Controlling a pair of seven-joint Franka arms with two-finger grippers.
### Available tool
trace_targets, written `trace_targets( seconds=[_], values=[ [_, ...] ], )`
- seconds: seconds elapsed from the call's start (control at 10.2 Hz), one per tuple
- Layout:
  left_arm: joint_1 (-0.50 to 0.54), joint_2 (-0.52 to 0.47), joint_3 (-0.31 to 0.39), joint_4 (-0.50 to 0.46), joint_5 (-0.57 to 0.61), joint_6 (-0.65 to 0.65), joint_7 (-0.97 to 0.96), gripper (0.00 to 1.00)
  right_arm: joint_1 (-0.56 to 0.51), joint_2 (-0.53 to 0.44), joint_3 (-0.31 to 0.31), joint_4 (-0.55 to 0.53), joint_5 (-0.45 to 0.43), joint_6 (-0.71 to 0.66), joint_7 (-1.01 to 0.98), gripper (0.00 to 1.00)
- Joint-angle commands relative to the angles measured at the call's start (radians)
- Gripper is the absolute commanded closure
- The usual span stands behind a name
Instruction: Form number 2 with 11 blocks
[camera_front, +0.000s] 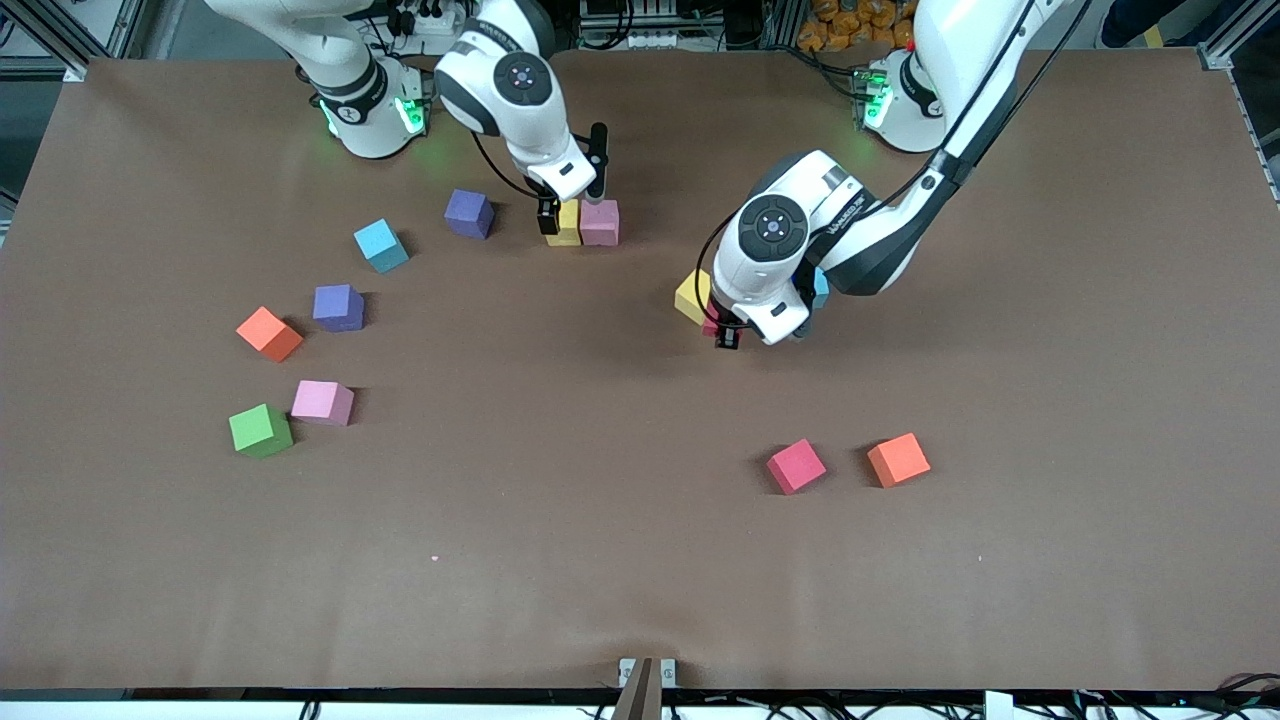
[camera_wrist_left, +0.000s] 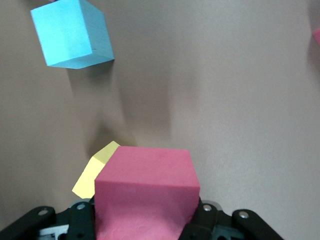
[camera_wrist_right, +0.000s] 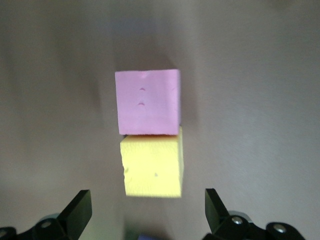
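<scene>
front view: left gripper right of frame centre, clamped on a red block, up over the brown table, just beside a yellow block; cyan block half hidden under the arm. right gripper in upper middle, fingers spread wide, well above a yellow block touching a pink block. loose blocks at frame's left side: purple, cyan, purple, orange, pink, green. lower right: red, orange. number 2 not yet formed.
</scene>
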Motion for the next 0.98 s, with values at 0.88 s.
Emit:
trace_targets(
  seconds=[0.88],
  values=[
    [-0.099,-0.056,-0.149,-0.165,-0.012,0.116,-0.464,0.96,-0.384,0.099,-0.284,0.341,-0.085,-0.182,-0.09,0.0]
  ],
)
